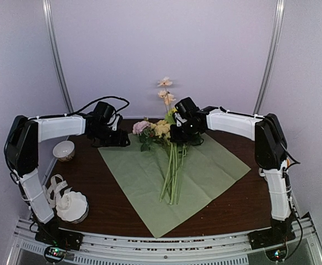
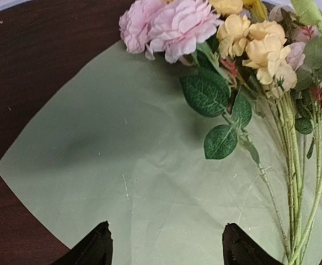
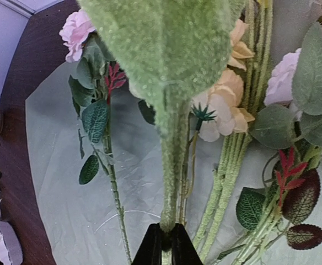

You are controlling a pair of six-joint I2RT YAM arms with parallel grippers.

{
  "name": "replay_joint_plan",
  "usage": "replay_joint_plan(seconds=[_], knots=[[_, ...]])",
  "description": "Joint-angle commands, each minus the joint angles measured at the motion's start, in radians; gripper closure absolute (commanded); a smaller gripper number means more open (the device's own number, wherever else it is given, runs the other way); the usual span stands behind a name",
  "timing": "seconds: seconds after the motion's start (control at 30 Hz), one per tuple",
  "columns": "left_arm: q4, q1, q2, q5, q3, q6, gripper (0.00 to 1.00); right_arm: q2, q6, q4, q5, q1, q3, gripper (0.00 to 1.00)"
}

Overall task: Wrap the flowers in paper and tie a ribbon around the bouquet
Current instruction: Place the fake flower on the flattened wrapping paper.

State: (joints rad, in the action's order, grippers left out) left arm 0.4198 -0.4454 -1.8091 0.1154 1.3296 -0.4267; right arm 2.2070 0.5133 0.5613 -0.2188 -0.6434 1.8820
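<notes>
A pale green sheet of paper lies spread on the dark table. The flowers rest on it, blossoms at the far end and stems pointing toward me. My right gripper hovers over the blossoms, shut on one fuzzy green flower stem that stands up, its peach blooms high above. In the right wrist view the fingers pinch that stem. My left gripper is open and empty over the paper, next to pink blossoms. The white ribbon lies looped at the left. No wrapped bouquet is in view.
A white scalloped bowl sits at the near left beside the ribbon. A small cup stands farther back on the left. The table is ringed by pale walls, with a metal rail along its near edge.
</notes>
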Motion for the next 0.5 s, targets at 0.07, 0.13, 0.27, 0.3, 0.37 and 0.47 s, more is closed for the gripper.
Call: replay_joint_plan(seconds=[0.07, 0.13, 0.27, 0.3, 0.37, 0.47], knots=[[0.012, -0.004, -0.051, 0.003, 0.018, -0.003, 0.29, 0.03, -0.067, 0.058, 0.142, 0.01, 0.041, 0.72], [0.018, -0.003, -0.065, 0.004, 0.031, 0.003, 0.29, 0.027, -0.084, 0.051, 0.121, 0.01, 0.037, 0.69], [0.022, -0.004, -0.074, 0.007, 0.036, 0.011, 0.3, -0.005, -0.123, 0.073, 0.132, 0.01, 0.046, 0.67], [0.022, -0.003, -0.076, 0.008, 0.034, 0.012, 0.31, -0.022, -0.132, 0.076, 0.136, 0.01, 0.045, 0.66], [0.022, -0.004, -0.079, 0.012, 0.033, 0.012, 0.33, -0.071, -0.144, 0.075, 0.14, 0.01, 0.024, 0.66], [0.026, -0.003, -0.079, 0.011, 0.033, 0.013, 0.35, -0.16, -0.142, 0.056, 0.172, 0.011, -0.061, 0.65]])
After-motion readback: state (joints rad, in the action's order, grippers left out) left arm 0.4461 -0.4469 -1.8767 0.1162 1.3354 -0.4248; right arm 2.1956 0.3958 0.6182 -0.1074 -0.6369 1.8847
